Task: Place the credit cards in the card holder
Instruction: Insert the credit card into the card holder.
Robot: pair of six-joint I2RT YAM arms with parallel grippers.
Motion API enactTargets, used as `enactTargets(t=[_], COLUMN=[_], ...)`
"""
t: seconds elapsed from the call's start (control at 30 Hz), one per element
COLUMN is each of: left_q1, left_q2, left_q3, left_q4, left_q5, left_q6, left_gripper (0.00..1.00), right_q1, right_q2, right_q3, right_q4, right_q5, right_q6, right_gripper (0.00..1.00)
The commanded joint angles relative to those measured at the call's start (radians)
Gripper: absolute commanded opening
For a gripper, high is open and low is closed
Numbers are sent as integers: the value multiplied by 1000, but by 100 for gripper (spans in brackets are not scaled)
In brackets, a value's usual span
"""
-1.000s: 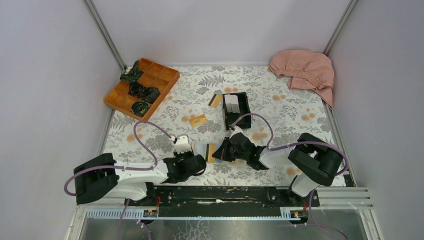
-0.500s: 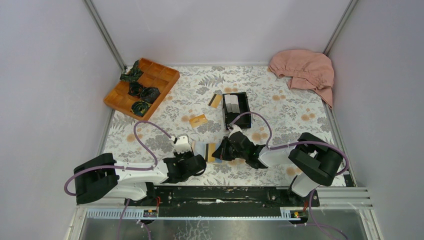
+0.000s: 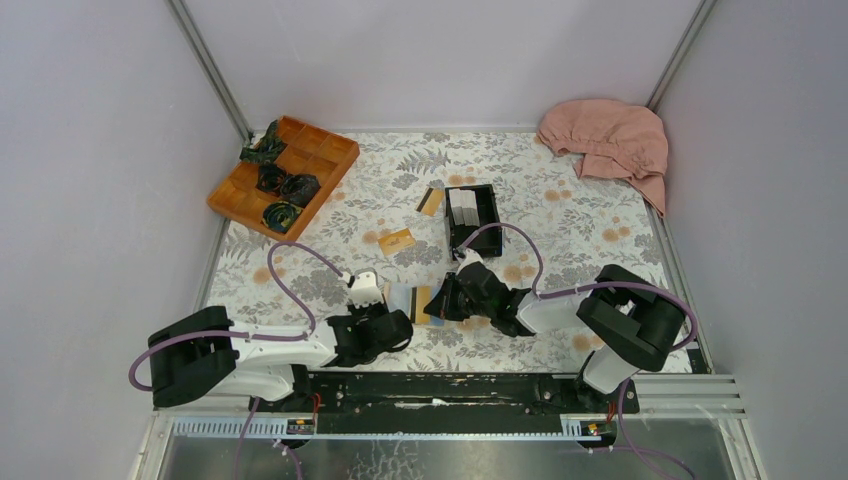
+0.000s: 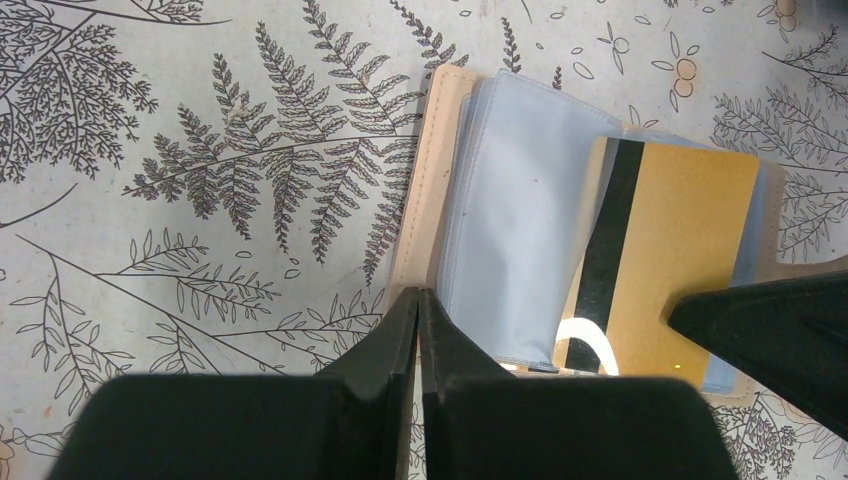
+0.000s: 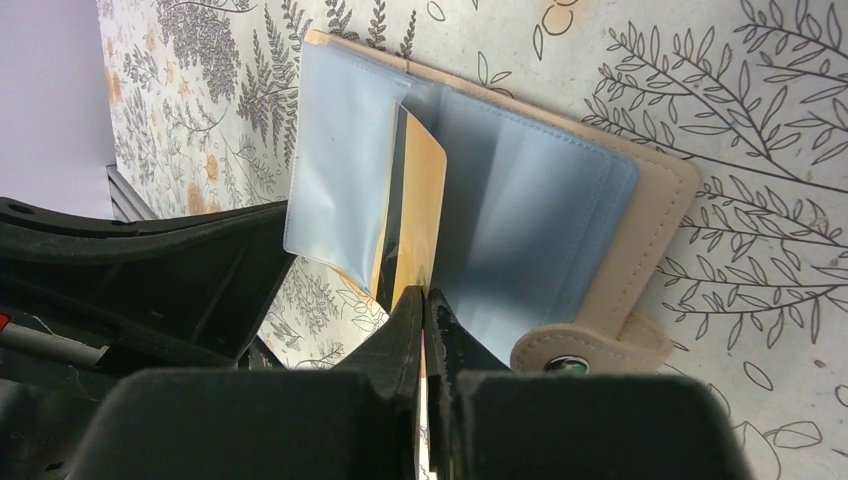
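Right gripper [image 5: 424,296] pinches credit card [image 5: 420,190] edge, apparently inside card holder [image 5: 655,195].

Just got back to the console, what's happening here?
The right gripper is shut on a gold card, its edge between the open wallet's clear sleeves. The left gripper pinches the wallet's edge. Two more cards lie on the table near the black box.

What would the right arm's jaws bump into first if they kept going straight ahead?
Probably the open tan leather card holder: the right gripper, shut on an orange-gold card, points into its clear plastic sleeves. Depth is hard to judge.
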Motion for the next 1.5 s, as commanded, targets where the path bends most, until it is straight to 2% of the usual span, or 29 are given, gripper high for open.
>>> enactTargets(t=[0.0,1.03,1.47], left_q1=[-13,-13,-14], left_q2=[43,75,114], left_q3=[-22,-13,3], left_q4=[-22,-29,-18], left_q5=[118,115,120], left_q6=[-30,-35,-33], left_gripper=[6,5,5], right_q1=[-9,-38,-39], right_q2=[31,-3,54], right_q3=[14,14,11], right_q4=[-80,-106,-5], right_q5=[13,26,-48], right_q6=[-56,-116,-69], right_gripper=[0,0,0])
